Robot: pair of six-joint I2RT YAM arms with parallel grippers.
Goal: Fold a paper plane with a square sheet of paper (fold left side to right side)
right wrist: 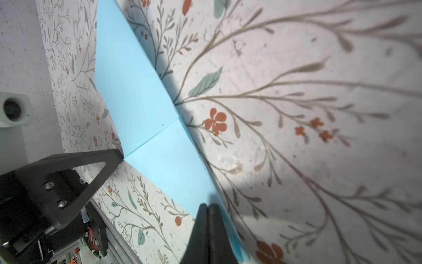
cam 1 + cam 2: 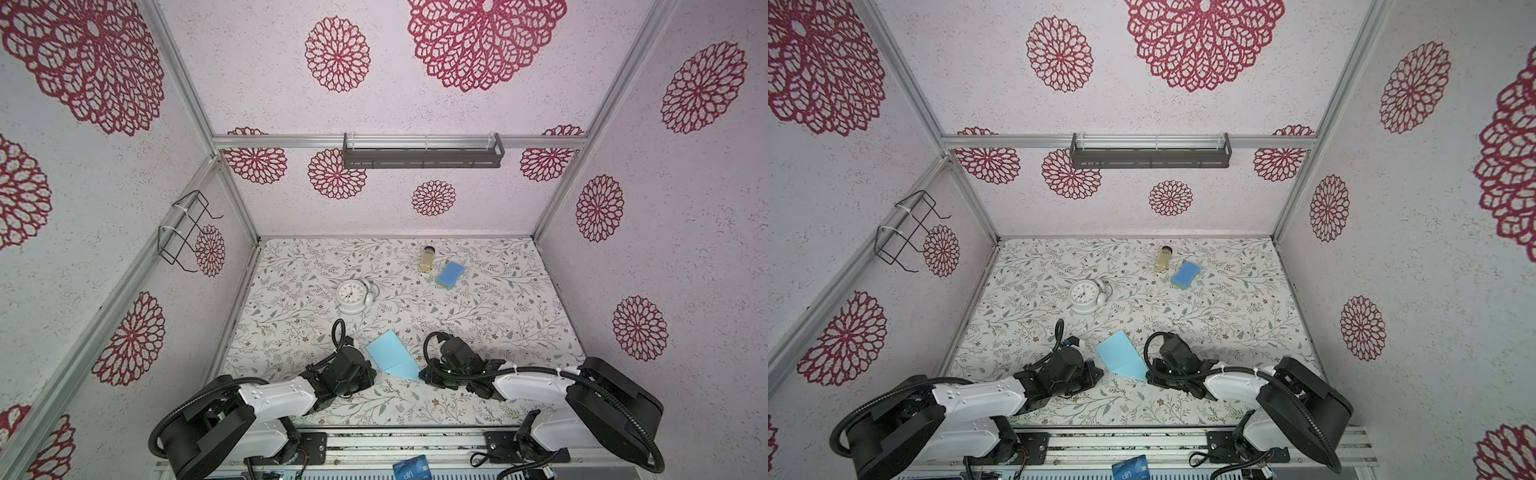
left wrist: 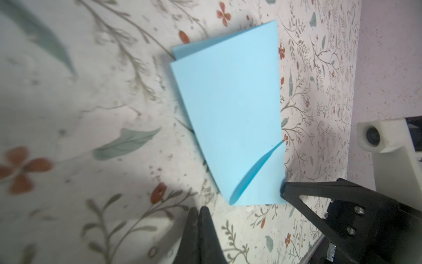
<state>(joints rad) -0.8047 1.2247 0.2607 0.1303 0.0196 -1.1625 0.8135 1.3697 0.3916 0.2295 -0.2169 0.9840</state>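
Note:
The square sheet of paper (image 2: 390, 356) (image 2: 1120, 354) is light blue and lies on the floral table between my two grippers. It is folded over on itself, with the top layer skewed so a strip of the lower layer shows (image 1: 169, 160). One folded edge stands slightly off the table (image 3: 251, 173). My left gripper (image 3: 198, 209) (image 2: 372, 370) is shut and empty, its tips at the sheet's left edge. My right gripper (image 1: 208, 205) (image 2: 422, 374) is shut too, its tips resting on the sheet's near right corner. No finished paper plane is in view.
A white clock (image 2: 351, 296) lies further back on the left. A blue sponge (image 2: 450, 274) and a small jar (image 2: 428, 259) sit near the back wall. A dark blue card (image 2: 410, 467) lies on the front rail. A wire rack (image 2: 183, 232) hangs on the left wall.

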